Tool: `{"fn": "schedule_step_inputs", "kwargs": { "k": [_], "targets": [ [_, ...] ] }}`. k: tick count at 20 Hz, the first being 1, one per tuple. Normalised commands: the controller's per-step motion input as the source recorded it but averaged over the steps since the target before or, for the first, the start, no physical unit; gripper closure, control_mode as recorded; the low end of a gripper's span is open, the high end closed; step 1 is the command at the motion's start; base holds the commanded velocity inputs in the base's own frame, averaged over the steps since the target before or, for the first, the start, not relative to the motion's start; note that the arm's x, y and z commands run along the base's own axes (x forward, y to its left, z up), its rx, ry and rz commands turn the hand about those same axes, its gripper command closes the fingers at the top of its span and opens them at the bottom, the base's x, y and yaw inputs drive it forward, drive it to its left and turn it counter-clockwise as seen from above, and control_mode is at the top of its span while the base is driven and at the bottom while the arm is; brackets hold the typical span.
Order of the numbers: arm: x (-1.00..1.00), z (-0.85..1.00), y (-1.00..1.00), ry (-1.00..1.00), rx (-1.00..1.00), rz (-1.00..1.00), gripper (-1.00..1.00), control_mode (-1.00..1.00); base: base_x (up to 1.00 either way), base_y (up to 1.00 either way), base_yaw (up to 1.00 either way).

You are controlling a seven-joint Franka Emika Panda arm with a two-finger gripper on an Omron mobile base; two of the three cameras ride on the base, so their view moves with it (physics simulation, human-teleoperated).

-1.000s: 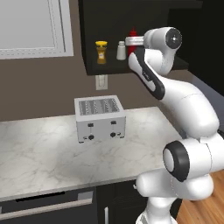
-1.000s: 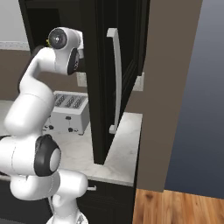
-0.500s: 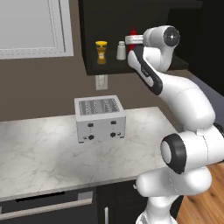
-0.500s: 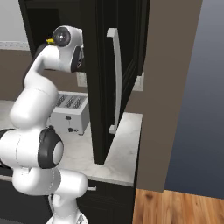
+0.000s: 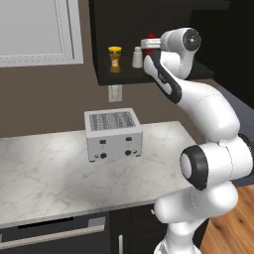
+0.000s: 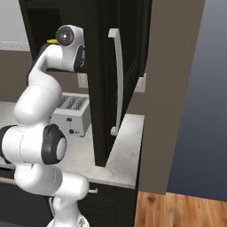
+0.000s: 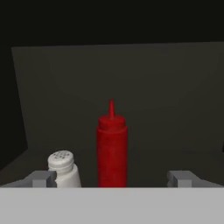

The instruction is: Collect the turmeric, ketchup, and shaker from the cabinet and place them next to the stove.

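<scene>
The red ketchup stands upright on the cabinet shelf, straight ahead between my open fingers. My gripper is spread wide, its fingertips short of the bottle. The white shaker stands just left of the ketchup, close to my left finger. In the left base view the turmeric sits at the shelf's left, the shaker beside it, and the ketchup peeks out behind my hand. The cabinet hangs above the counter.
A silver toaster stands on the marble counter below the cabinet. The open cabinet door with its long handle sticks out on my right. A window is at upper left.
My hand has edged slightly further toward the cabinet shelf; the three items have not moved.
</scene>
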Motion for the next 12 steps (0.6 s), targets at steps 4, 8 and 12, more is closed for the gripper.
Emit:
{"fn": "schedule_step_inputs", "kwargs": {
  "k": [4, 8, 12],
  "targets": [
    [0.28, 0.00, 0.00, 0.00, 0.01, 0.00, -1.00, -1.00, 0.00, 0.00, 0.00],
    [0.30, 0.00, 0.00, 0.00, 0.02, 0.00, -1.00, -1.00, 0.00, 0.00, 0.00],
    [0.27, 0.00, 0.00, 0.00, 0.02, 0.00, -1.00, -1.00, 0.00, 0.00, 0.00]
  ]
}}
